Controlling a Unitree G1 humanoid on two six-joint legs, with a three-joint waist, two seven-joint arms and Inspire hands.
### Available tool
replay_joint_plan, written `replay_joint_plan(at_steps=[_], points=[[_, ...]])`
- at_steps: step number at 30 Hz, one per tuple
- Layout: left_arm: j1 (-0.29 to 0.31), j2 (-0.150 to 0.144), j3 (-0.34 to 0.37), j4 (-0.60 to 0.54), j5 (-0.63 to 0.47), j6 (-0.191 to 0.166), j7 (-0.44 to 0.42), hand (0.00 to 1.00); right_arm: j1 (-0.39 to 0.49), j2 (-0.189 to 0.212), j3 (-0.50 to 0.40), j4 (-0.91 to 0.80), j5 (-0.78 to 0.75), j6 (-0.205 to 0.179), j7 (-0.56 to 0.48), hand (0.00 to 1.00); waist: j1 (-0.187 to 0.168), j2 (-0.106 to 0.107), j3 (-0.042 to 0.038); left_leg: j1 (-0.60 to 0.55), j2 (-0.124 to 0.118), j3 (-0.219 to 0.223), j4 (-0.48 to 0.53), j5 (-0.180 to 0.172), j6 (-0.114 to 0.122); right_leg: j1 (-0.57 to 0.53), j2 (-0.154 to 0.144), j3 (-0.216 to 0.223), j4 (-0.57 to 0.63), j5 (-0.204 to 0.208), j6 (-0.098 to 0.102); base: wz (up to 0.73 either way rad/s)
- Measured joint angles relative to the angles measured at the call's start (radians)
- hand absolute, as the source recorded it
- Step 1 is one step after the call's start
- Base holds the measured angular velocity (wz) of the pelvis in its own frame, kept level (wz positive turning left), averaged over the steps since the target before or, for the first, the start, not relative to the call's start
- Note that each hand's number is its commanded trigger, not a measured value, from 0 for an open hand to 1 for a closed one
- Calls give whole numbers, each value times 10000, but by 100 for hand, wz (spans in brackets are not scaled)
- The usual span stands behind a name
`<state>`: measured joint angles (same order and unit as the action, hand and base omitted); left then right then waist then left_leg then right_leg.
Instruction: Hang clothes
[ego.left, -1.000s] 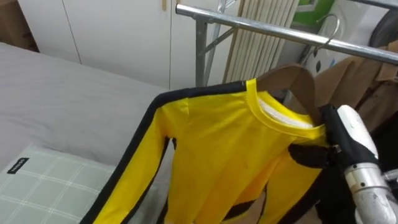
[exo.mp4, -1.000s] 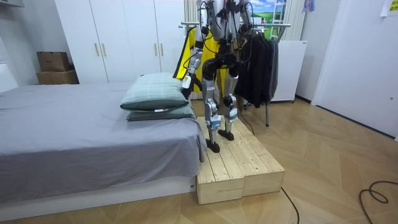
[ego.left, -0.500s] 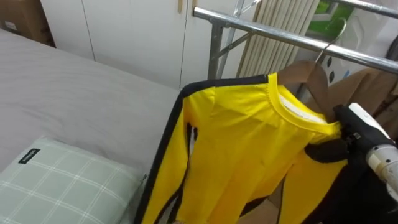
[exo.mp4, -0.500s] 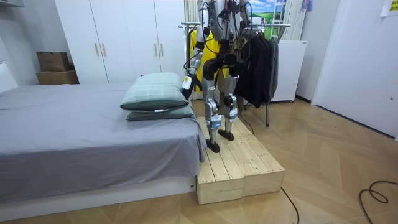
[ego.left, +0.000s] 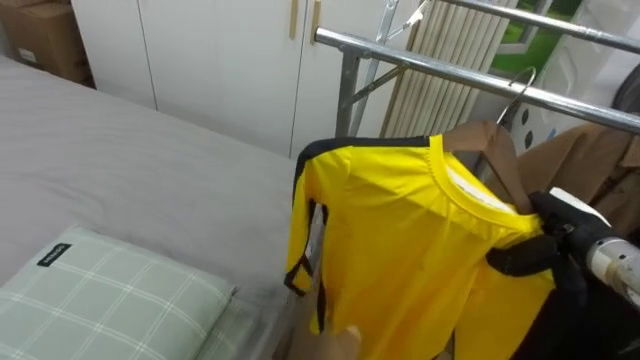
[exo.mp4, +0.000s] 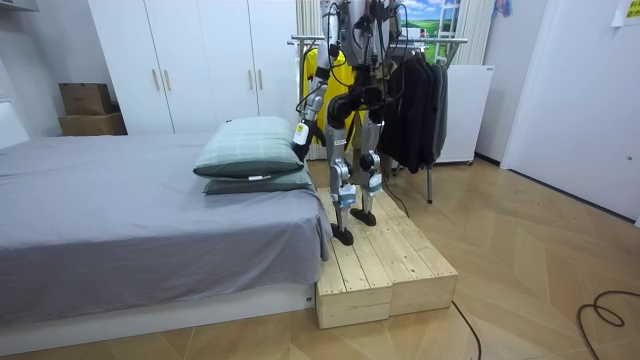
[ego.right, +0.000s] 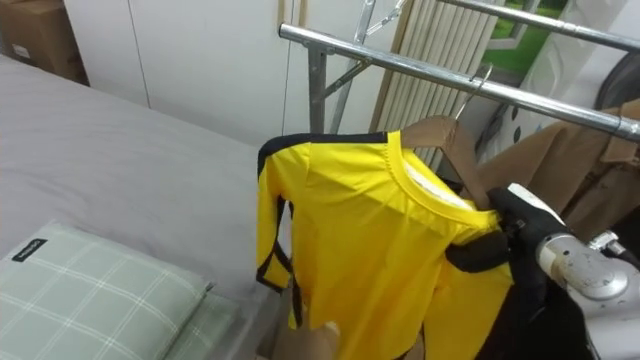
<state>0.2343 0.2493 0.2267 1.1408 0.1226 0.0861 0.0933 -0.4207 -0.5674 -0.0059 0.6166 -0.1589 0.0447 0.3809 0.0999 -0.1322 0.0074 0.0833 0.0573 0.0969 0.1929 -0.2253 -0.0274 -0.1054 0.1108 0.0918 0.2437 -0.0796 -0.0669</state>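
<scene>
Shirt (ego.left: 400, 250), yellow, on hanger (ego.left: 497, 150) mid-frame, hook at rail (ego.left: 430, 65), upper right. R hand (ego.left: 558, 228) fingers clamped on its shoulder, right edge; L hand (exo.mp4: 298, 138) low by pillow (exo.mp4: 250, 148), state can't tell.

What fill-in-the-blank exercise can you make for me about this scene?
1. The shirt on the wooden hanger is ____ with black trim.
2. The robot's ____ hand holds the shirt at its shoulder.
3. The checked pillow lies on the grey ____.
Missing words: yellow; right; bed.
</scene>
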Motion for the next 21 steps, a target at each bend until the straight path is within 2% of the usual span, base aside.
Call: replay_joint_plan(at_steps=[7, 21], points=[[-16, 3, 84, -2, 0, 0, -198, 0, -2, -1, -665, 480, 3, -3, 131, 100, 93, 82, 13, 113, 19, 1, -41, -12, -20, 46, 12, -46, -13, -27, -37, 1], [-12, 31, 86, 7, 2, 37, -489, 0, -10, -138, -774, 1197, -30, 196, 85, 100, 84, 171, 2, 62, 9, 54, -30, -15, -20, -6, 2, 21, 90, -70, -38, 0]])
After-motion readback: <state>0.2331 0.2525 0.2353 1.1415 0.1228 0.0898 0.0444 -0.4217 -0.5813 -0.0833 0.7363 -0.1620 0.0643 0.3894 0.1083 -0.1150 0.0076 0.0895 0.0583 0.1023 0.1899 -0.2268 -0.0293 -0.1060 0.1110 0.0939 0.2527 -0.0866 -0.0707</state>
